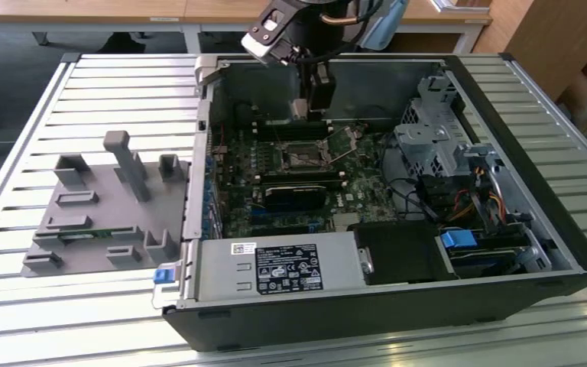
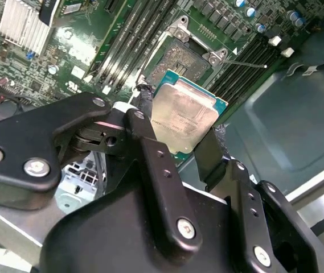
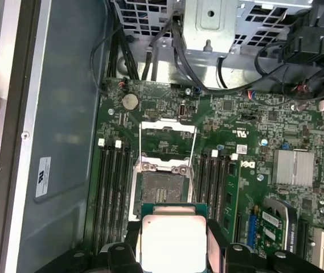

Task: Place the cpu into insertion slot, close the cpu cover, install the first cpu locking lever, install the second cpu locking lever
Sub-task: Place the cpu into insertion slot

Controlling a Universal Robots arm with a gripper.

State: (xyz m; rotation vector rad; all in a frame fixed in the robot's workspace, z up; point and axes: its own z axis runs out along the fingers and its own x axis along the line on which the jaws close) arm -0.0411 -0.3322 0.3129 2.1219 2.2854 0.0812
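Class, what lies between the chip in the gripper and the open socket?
Nothing: in the second wrist view the stretch from the chip to the socket is bare.

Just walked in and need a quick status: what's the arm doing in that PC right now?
The robot arm holds the chip by its edges in its pincer, above the circuit board inside the open computer case. The socket is empty and its metal cover stands open. The chip hangs near the socket, not yet seated in it.
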